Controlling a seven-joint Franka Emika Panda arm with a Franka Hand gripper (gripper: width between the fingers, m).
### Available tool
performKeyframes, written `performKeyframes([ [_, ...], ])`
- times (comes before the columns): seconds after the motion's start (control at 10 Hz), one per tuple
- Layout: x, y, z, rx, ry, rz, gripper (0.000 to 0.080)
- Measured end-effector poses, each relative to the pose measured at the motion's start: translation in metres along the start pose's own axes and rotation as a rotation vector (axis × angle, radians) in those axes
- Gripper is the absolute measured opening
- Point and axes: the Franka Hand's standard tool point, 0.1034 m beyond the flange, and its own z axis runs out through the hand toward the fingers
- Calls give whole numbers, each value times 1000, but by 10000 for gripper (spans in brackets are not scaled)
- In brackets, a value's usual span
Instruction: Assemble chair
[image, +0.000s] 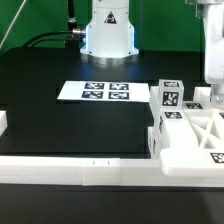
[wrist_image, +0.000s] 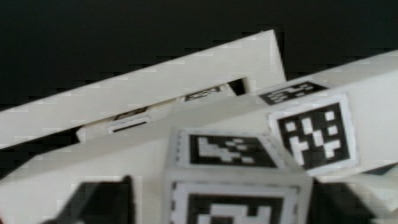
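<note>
We're scanning L to R in the exterior view: marker board (image: 94, 91) lying flat mid-worktop, then the chair parts at the right – tagged leg bar (image: 169, 99) standing upright, X-braced frame (image: 197, 137) in front of it against the border rail (image: 70, 168). Claw (image: 211, 88) is hanging just right of the bar, wrist view looking straight down on another tagged part. Can't tell if fingers are parted or pinching; that part looks held.
</note>
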Motion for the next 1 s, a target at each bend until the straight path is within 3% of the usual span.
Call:
performKeyframes([
  [0.1, 1, -2, -2, 2, -1, -60, 583],
  [0.2, 1, -3, -2, 3, 0, -163, 583],
  [0.3, 1, -2, -1, 2, 1, -227, 636],
  [1.0, 3, -6, -3, -11, -1, -825, 649],
])
